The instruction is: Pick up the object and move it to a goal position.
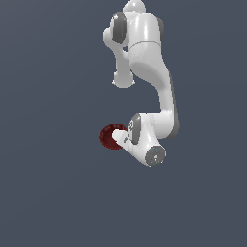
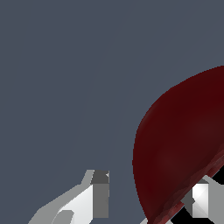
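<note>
In the exterior view the white arm (image 1: 144,62) bends down over the grey floor (image 1: 48,193), its gripper (image 1: 117,137) lying against the dark red bowl (image 1: 110,136) (speckled rim facing the camera). The wrist view shows the bowl's smooth wall (image 2: 183,148) between two spread fingers (image 2: 99,197), one pressed against it; whether they clamp it cannot be told.

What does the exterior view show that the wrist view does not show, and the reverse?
Only the exterior view shows the whole white arm. Only the wrist view shows two fingertips, one on each side of the bowl's edge; whether they press it is unclear. Both show the dark red bowl on a plain grey ground.
</note>
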Available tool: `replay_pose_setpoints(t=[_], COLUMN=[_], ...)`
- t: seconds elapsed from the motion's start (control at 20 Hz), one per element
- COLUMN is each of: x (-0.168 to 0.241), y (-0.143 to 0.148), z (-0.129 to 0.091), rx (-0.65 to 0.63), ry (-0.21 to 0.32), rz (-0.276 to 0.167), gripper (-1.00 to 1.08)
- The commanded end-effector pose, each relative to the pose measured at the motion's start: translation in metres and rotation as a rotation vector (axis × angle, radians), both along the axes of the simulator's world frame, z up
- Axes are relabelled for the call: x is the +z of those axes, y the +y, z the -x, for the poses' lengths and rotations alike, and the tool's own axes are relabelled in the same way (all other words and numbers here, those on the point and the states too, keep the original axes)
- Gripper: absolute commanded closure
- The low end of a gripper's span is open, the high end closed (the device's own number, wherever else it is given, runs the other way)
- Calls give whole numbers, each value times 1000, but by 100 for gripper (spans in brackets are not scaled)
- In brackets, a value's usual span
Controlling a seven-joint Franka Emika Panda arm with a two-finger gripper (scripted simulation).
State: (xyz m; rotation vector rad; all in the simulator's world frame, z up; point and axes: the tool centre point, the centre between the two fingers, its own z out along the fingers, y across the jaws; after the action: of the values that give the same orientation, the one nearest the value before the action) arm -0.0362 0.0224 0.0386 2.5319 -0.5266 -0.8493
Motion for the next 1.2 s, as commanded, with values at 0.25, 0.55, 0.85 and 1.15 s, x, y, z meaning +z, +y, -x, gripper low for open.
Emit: replay_pose_setpoints(t=[0.25,0.55,0.85,1.15], x=[-3,-3,4,30], y=[-1,-1,-3,-12], z=[2,2,3,6], rx=[0,0,0,-1], ry=[0,0,0,0], rz=[1,1,1,0], gripper=[108,108,108,108])
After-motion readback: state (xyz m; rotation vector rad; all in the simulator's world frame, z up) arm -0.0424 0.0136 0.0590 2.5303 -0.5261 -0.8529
